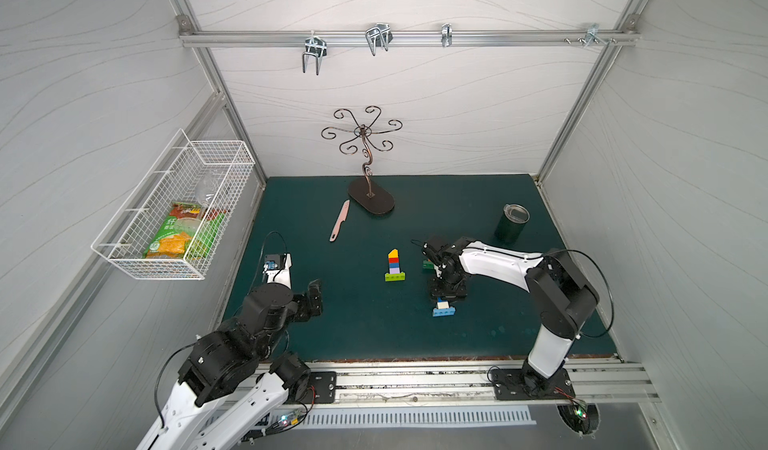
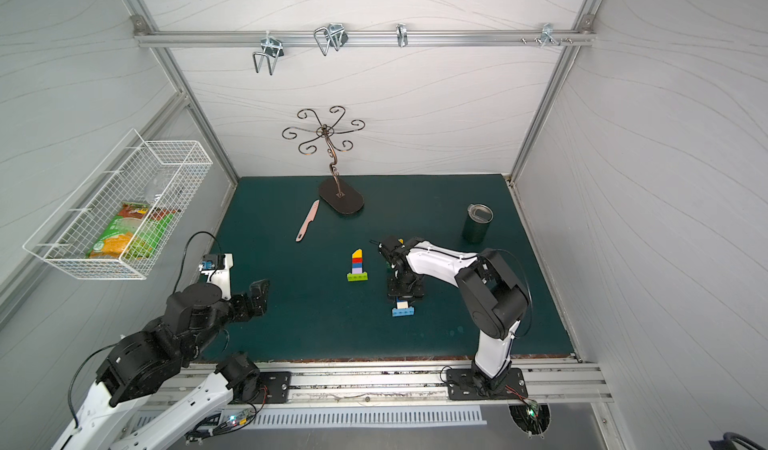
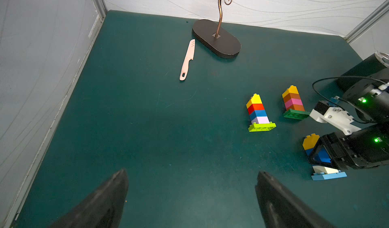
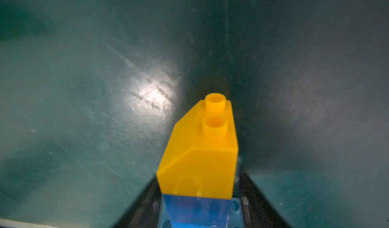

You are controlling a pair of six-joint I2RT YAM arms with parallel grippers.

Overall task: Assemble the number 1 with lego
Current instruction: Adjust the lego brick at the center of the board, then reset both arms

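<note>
Yellow sloped brick caps the upright stack — studs up (light-blue base lying crosswise). The right gripper flanks its blue brick — clamped or not, I cannot tell. Left gripper gapes wide.

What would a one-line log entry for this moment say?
left end effector: open, empty | right end effector: around light-blue-based lego tower, grip unclear | lime-based tower: standing apart

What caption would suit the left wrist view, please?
Open left end effector facing three lego towers, a pink knife and a stand.
</note>
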